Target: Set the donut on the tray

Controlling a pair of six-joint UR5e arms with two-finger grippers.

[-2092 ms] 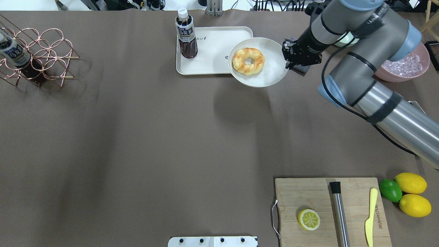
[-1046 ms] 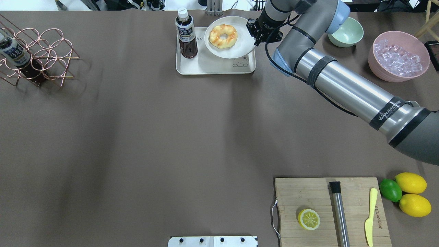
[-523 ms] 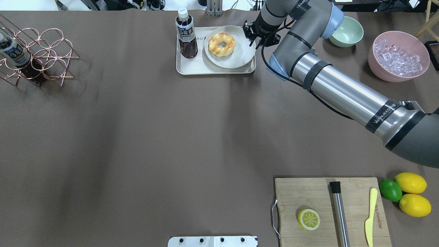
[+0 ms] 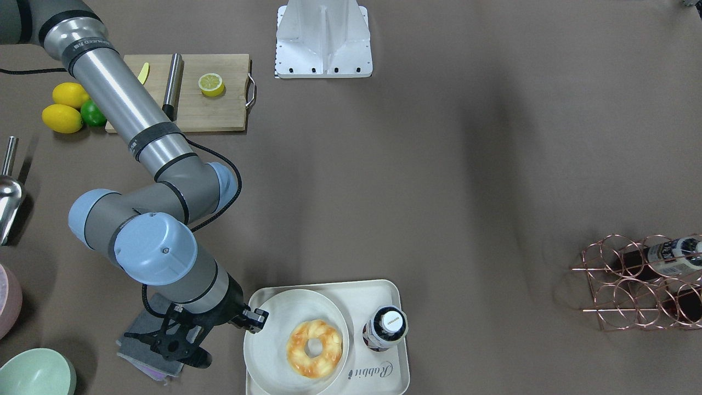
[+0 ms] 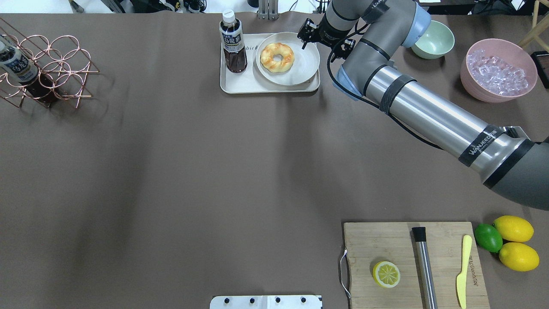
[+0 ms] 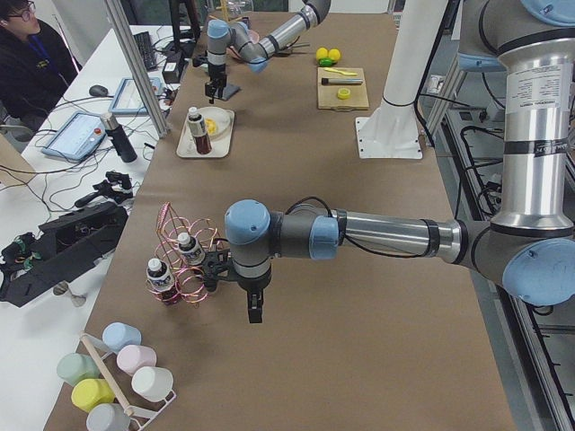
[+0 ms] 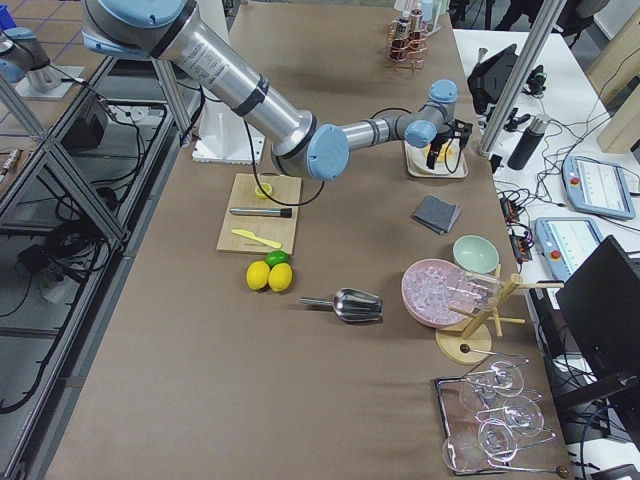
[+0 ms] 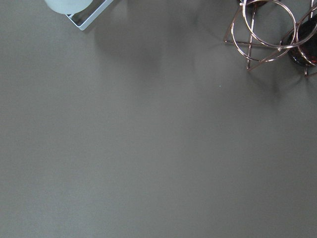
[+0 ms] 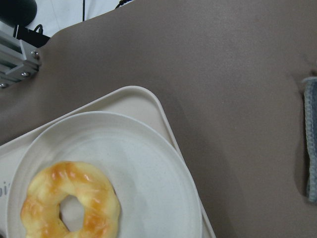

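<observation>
The donut (image 5: 277, 57) lies on the plate (image 5: 306, 64), inside the tray (image 5: 240, 86) next to the bottle (image 5: 233, 47). The right gripper (image 5: 305, 36) hangs by the plate rim, jaws apart, nothing held; the left gripper (image 6: 252, 310) is empty too. We should retreat straight up & slow, w/o nudging the rim.

The tray (image 4: 379, 299) carries the grey script "Rabbit" along its near edge in the front-facing view; from overhead only its last letters, "bit", show between bottle and plate. A dark band on the right arm (image 5: 480, 145) bears white capitals that begin "WAN", the remaining letters too small to read with confidence. The bottle (image 5: 233, 43) has a pale label with large dark East Asian characters that cannot be made out, and the small print on the board (image 5: 386, 240) beside the yellow knife is likewise illegible.
</observation>
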